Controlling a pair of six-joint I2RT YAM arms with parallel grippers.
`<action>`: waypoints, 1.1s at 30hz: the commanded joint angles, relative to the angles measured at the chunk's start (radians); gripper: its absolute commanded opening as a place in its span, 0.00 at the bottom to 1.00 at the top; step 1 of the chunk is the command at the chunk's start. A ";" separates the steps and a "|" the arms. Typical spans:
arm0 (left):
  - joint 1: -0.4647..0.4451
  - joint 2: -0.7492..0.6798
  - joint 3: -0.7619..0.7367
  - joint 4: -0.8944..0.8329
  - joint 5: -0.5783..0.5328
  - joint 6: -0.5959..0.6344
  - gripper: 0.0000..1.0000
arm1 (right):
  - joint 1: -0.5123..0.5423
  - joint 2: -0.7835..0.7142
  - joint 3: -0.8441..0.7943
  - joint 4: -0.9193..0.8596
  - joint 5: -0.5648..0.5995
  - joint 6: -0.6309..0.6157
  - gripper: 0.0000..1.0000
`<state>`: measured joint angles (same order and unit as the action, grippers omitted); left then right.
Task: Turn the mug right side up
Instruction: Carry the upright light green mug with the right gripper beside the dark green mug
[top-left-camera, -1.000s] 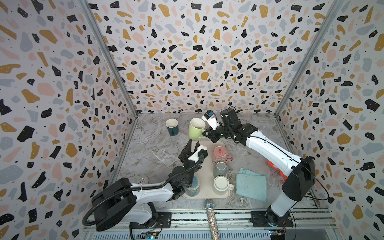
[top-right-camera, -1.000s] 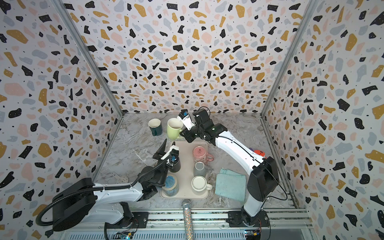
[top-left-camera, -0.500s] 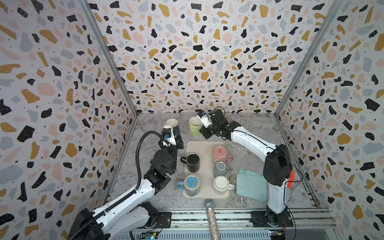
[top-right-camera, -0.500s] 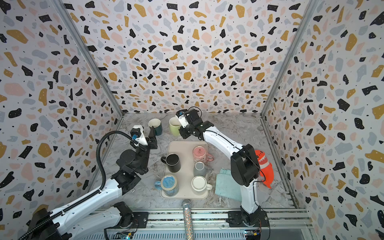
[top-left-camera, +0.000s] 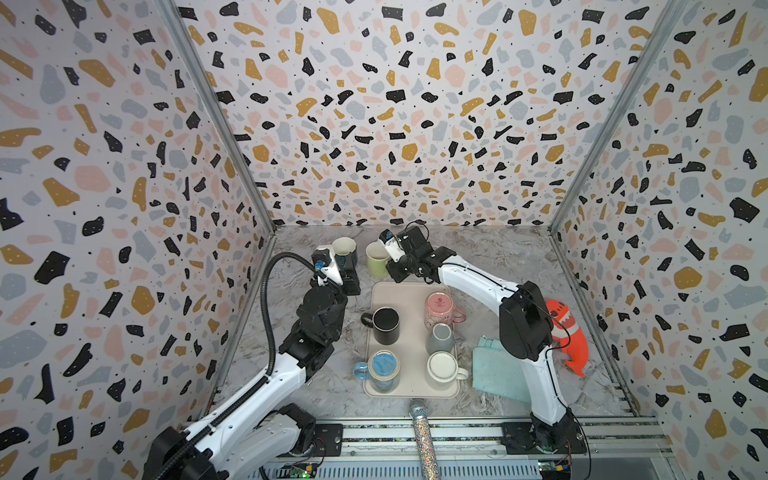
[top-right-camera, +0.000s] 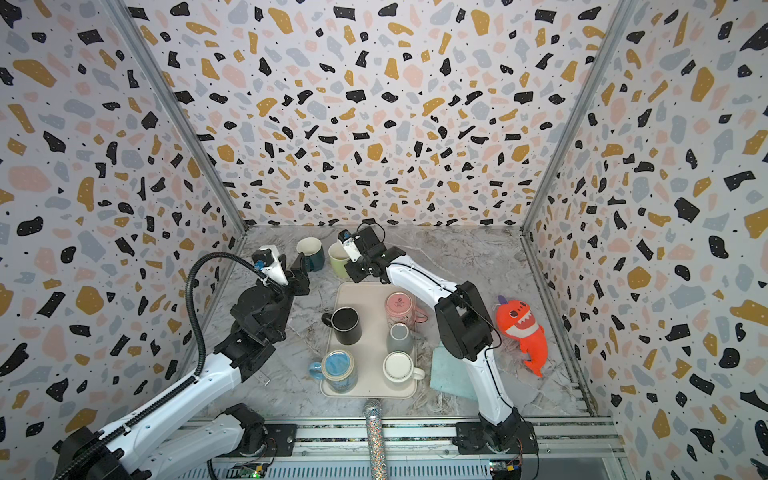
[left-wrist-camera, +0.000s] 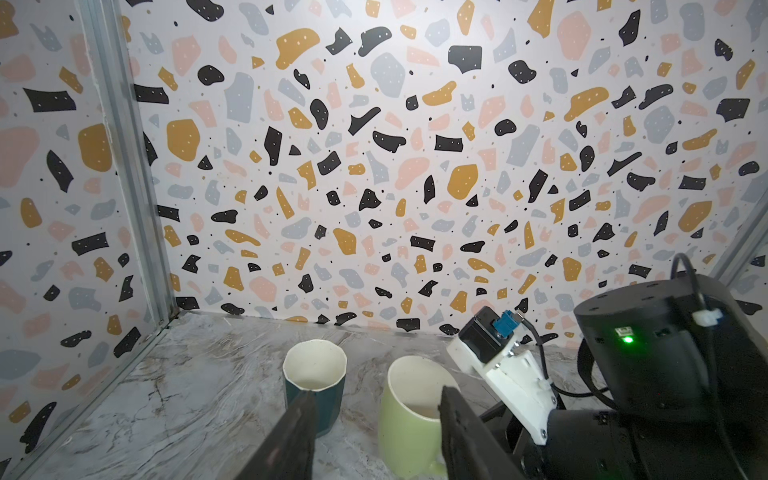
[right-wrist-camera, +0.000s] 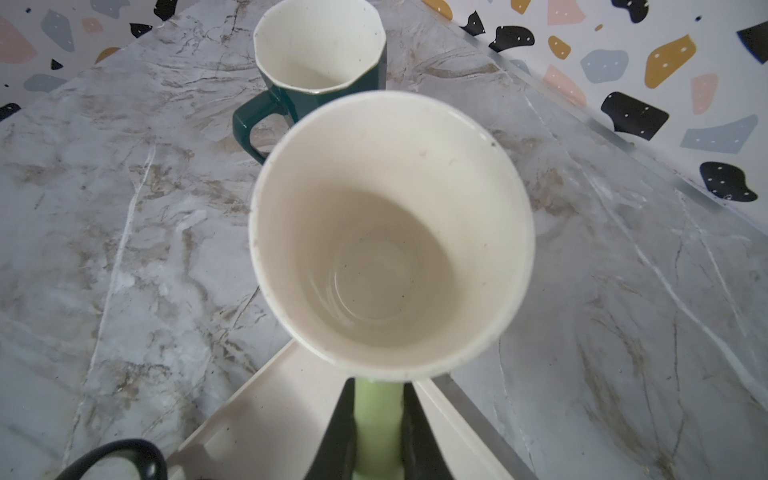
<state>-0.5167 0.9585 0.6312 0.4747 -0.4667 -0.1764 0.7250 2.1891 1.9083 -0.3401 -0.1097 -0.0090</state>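
The light green mug (top-left-camera: 377, 258) (top-right-camera: 338, 259) is held mouth up above the marble table, just behind the tray. Its cream inside fills the right wrist view (right-wrist-camera: 390, 232). My right gripper (top-left-camera: 392, 268) (right-wrist-camera: 378, 399) is shut on the mug's green handle, one finger on each side. My left gripper (top-left-camera: 351, 279) (left-wrist-camera: 378, 392) is open and holds nothing. It hovers at the back left, close to a dark teal mug (top-left-camera: 345, 251) (left-wrist-camera: 314, 382). In the left wrist view the green mug (left-wrist-camera: 409, 411) shows beyond the spread fingers.
A beige tray (top-left-camera: 409, 291) carries a black mug (top-left-camera: 385, 325), a pink mug (top-left-camera: 439, 309), a grey mug (top-left-camera: 440, 337), a white mug (top-left-camera: 442, 365) and a blue mug (top-left-camera: 384, 368). On the right lie a teal cloth (top-left-camera: 496, 370) and an orange plush toy (top-left-camera: 567, 332). A glitter microphone (top-left-camera: 422, 428) lies at the front edge.
My left arm left the tray near the black mug and moved to the back left, by the teal mug. My right gripper carried the green mug back and down.
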 joint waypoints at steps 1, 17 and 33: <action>0.011 -0.020 0.018 0.024 0.013 -0.012 0.49 | -0.001 -0.001 0.091 0.091 0.024 -0.008 0.00; 0.029 0.009 0.012 0.030 -0.013 0.002 0.49 | 0.004 0.128 0.177 0.149 0.046 -0.008 0.00; 0.046 0.019 0.004 0.039 -0.020 0.009 0.49 | 0.013 0.229 0.286 0.116 0.058 0.004 0.00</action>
<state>-0.4786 0.9749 0.6312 0.4713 -0.4770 -0.1761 0.7284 2.4424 2.1197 -0.2775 -0.0555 -0.0082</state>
